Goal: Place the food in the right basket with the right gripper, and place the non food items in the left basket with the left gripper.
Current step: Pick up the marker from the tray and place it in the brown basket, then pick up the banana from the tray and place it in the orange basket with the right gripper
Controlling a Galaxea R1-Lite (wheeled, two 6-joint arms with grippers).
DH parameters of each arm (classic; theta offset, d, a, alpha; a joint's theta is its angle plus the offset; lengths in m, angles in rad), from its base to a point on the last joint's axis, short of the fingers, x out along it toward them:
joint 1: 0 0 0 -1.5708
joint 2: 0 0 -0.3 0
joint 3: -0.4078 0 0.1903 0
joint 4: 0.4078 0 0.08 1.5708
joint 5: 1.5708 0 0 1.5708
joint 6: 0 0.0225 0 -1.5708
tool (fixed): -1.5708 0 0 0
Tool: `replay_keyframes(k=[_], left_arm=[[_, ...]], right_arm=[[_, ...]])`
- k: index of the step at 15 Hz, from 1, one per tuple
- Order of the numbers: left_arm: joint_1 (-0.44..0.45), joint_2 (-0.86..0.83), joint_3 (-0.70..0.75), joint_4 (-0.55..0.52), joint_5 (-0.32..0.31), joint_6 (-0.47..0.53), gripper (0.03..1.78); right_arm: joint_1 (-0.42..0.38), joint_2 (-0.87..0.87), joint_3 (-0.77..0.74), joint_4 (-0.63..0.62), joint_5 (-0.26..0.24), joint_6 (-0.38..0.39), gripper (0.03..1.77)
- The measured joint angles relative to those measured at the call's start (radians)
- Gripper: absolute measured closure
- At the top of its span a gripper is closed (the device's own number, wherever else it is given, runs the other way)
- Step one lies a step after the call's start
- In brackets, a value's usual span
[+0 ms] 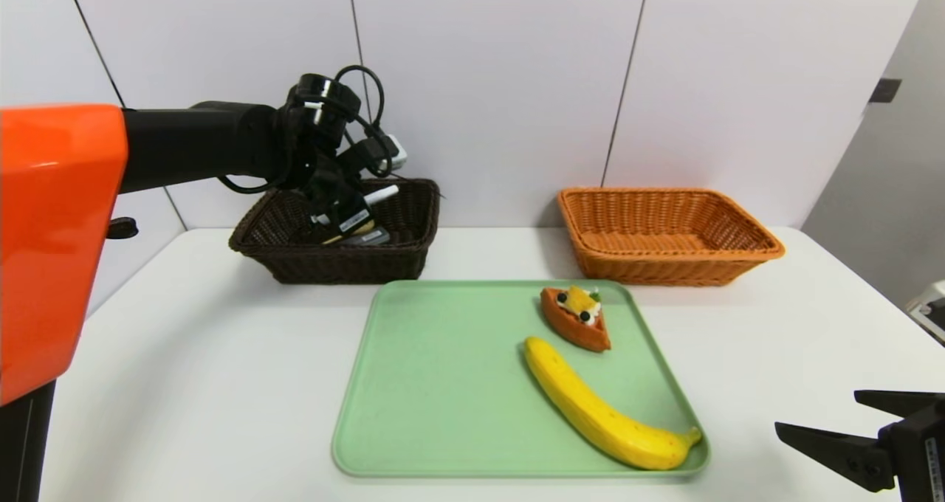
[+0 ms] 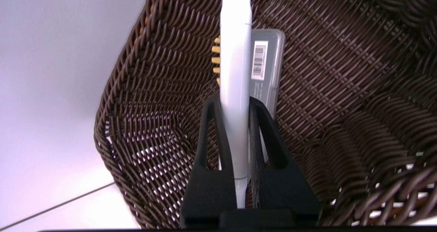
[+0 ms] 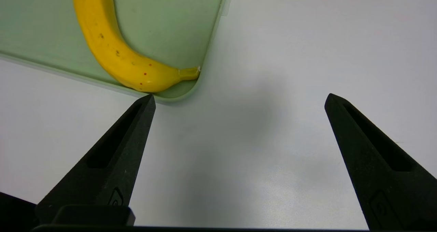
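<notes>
marker (image 2: 235, 88) clamped in the left pincer (image 2: 235, 100), within the dark basket's rim (image 2: 102, 122).

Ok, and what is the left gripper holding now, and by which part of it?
The left gripper holds the white marker over the dark basket; its fingers grip the barrel, between the two ends.

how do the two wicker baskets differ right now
The left basket is dark brown, while the right basket is orange-tan. The left basket has a barcoded case lying in it, with the left gripper holding a white marker above; the right basket holds nothing. Both are woven and rectangular.
</notes>
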Motion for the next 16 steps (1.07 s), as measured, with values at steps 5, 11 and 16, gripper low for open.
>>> replay_keyframes(k=[5,11,16], left_arm=[[0.0,0.018,-0.001,-0.031,0.001,-0.009,1.07],[0.0,-0.019,-0.014,-0.049,0.003,-0.111,0.55],[-0.016,-0.094,-0.016,-0.032,0.094,-0.384,0.34]], right_arm=[[0.0,-0.002,0.001,0.0,0.0,0.004,0.09],[0.0,-0.006,0.001,0.0,-0.001,0.003,0.09],[0.0,-0.007,0.001,-0.003,-0.004,0.004,0.09]])
